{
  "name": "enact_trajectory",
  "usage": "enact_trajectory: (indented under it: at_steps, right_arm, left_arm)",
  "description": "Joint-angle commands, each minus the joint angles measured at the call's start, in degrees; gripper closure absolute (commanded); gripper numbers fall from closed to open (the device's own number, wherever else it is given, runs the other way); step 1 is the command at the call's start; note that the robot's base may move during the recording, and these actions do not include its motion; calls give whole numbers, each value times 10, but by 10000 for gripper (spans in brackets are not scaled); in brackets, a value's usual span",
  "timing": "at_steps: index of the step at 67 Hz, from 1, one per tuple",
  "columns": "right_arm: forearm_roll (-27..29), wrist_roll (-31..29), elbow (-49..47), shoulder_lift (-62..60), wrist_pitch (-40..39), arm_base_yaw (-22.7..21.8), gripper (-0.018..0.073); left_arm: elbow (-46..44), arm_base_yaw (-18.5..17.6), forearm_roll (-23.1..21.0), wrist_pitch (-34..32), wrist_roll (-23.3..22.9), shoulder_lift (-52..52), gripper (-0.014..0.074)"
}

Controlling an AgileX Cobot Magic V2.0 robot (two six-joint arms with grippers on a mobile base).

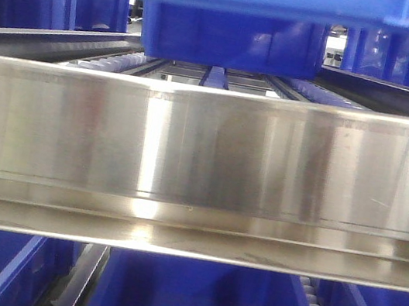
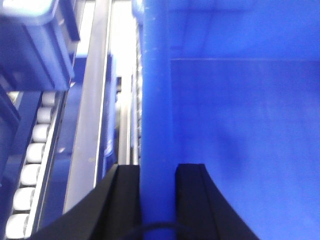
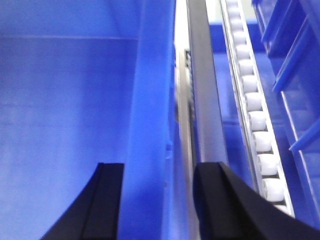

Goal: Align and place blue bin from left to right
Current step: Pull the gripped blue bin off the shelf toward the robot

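**Two grippers taking hold of a blue bin by its side walls above a roller rack**

The bin (image 2: pixel 240 125) is being held up above a rack lane. Its bright blue inside is filling most of both wrist views, with no contents showing.

My left gripper (image 2: pixel 157 172) is pinching the bin's left wall, one black finger inside and one outside, both pressing on the plastic. My right gripper (image 3: pixel 159 172) is straddling the right wall with its fingers spread. The inner finger is lying against the wall and the outer one is standing off from it.

The plastic is looking rigid and smooth. I am judging it stiff, fairly light, and slippery under the pads. The walls near the rim, one per gripper, are looking like the soundest hold, since that is keeping the bin from twisting.

White rollers (image 2: pixel 32 165) and a grey rail (image 2: pixel 90 125) are running just beside the left wall. Darker bins (image 3: pixel 295 75) are sitting beyond the rollers on the right. In the front view a steel bar (image 1: pixel 204 153) is crossing the frame, with the held bin above it and another, darker blue bin behind it.
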Motion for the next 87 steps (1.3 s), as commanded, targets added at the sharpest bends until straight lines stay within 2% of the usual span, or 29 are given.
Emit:
enact_trajectory:
  at_steps: [1,17,27,39,56,75,87]
  right_arm:
    - [18,21,-9,-20,-45,5,631]
    - [21,26,46,-61,-45,5,631]
    - [21,32,121,-111,-45,5,631]
    - [17,41,197,-170,-53,11,629]
    - [-55,106,311,-260,-79,85,629]
    - [-126,197,381,-329,-79,168,629]
    - [-132,201,384,-334,-76,178,629]
  left_arm:
    - [-9,-13,-35,-36,-11,-21,707]
    - [36,-26,-23,-36,-49,-50,707]
    - [108,-52,36,-36,-96,-96,707]
    - [209,-78,54,-36,-137,-161,707]
    - [341,-131,101,-36,-210,-263,707]
    - [443,-222,184,-36,-297,-355,707]
    - [457,-237,190,-36,-302,-371,707]
